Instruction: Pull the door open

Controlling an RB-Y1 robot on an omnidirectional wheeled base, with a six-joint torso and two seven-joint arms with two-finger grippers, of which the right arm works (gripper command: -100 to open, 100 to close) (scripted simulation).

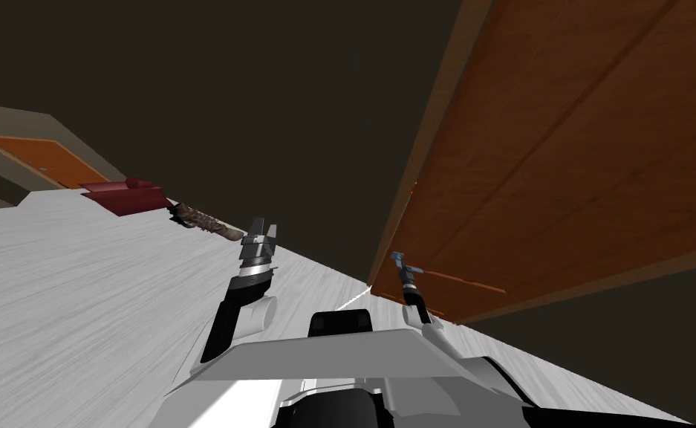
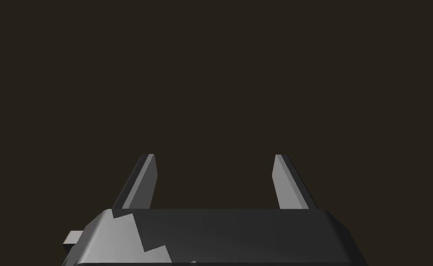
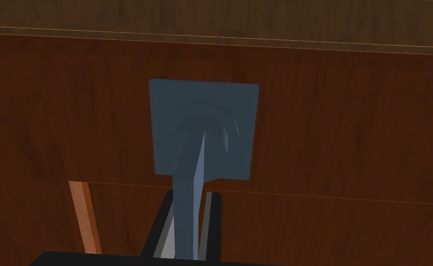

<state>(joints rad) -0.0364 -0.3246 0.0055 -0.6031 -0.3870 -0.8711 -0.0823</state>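
Observation:
A brown wood-grain door point(image 1: 561, 171) fills the right of the head view, set in a lighter frame. Its blue-grey lever handle point(image 1: 397, 258) sticks out near the door's edge. My right gripper point(image 1: 405, 270) is at that lever. In the right wrist view the lever handle point(image 3: 190, 184) runs from its square plate point(image 3: 164, 106) down between my two fingers, and my right gripper point(image 3: 188, 199) is shut on it. My left gripper point(image 1: 262, 223) hangs free to the left of the door, facing a dark wall. The left gripper point(image 2: 214, 157) is open with nothing between its fingers.
The pale grey plank floor point(image 1: 79, 297) stretches away to the left. A dark red seat point(image 1: 127, 195) and a mottled brown object point(image 1: 205, 221) lie along the dark wall. A second orange-brown door point(image 1: 41, 160) stands far off at the left.

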